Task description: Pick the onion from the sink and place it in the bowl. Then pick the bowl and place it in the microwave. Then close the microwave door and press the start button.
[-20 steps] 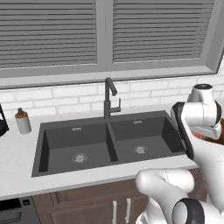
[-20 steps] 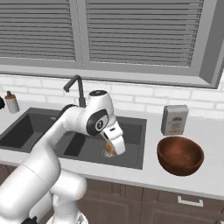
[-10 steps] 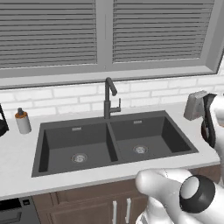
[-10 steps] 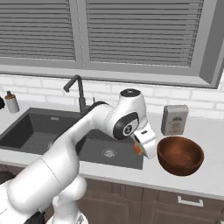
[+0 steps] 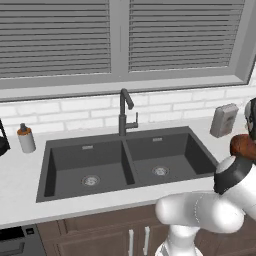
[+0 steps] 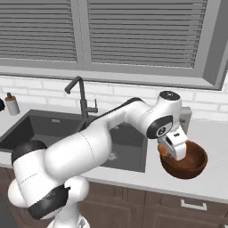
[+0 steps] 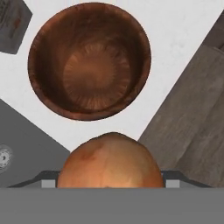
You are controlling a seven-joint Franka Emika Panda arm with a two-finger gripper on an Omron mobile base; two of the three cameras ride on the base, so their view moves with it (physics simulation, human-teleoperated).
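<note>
In the left base view, the dark charcoal double-basin sink (image 5: 125, 162) was seen set into the pale counter (image 5: 20, 175), both basins bare down to their round metal drains, with the dark angular faucet (image 5: 125, 111) standing behind the divider and a small soap bottle (image 5: 26, 138) placed well to its left. At the right edge a grey speckled box (image 5: 223, 120) stood against the white brick wall, and a sliver of the glossy reddish-brown wooden bowl (image 5: 244, 145) was visible beside the arm's dark elbow joint. In the right base view, the white arm was shown stretched across the sink to the counter on its right, the two-finger gripper (image 6: 169, 150) being held just above the near-left rim of the bowl (image 6: 191, 164), so that a release would probably fall outside it. A trace of orange was discernible between the fingers. In the hand view, the small round orange-tan onion (image 7: 110, 161) was seen close against the lens at the bottom, clasped between jaws spread wide around it, while the bowl (image 7: 89, 61) lay empty below and ahead, its thick walls and ringed floor fully exposed. The bowl's opening sat off-centre from the onion in this view, from which it was judged that a little more travel over the bowl was needed before letting go. The microwave steps had not yet been begun.
</note>
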